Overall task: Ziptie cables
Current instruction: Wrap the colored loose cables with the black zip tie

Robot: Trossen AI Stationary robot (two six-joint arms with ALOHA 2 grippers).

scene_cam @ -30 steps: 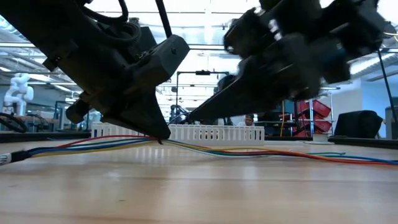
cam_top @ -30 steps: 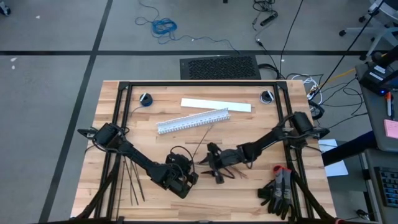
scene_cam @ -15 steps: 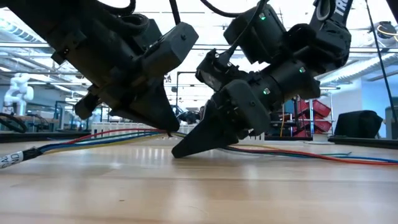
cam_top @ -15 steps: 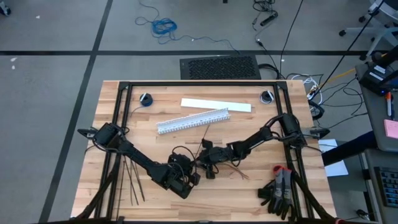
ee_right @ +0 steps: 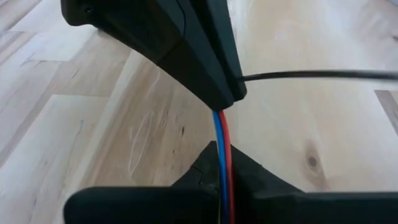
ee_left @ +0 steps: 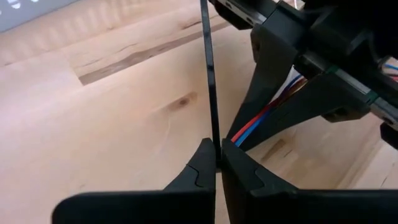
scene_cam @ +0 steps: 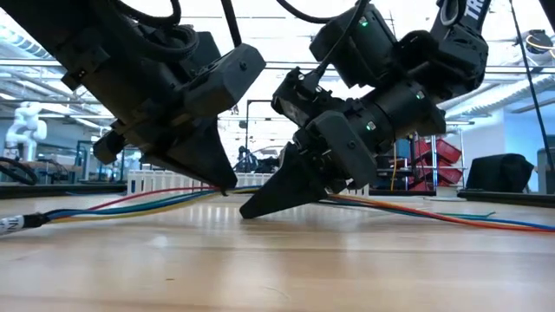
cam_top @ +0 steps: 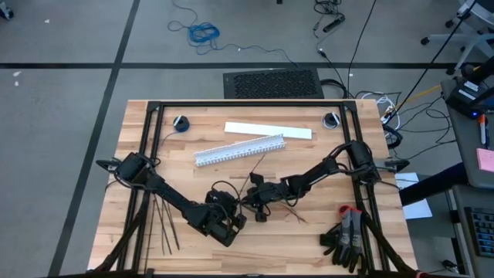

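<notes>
Coloured cables [scene_cam: 130, 206] on table; thin black ziptie [ee_left: 208, 74] upright.

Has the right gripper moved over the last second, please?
Yes. The right gripper moved left, away from the gloves, and is now shut on the cables.

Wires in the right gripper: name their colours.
Blue and red wires, clearest in the right wrist view.

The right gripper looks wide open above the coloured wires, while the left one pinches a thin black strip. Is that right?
Not quite. The right gripper is shut on the cables: the right wrist view shows the red and blue wires running between its closed fingers. The rest holds: the left gripper pinches a ziptie, as the left wrist view shows.
</notes>
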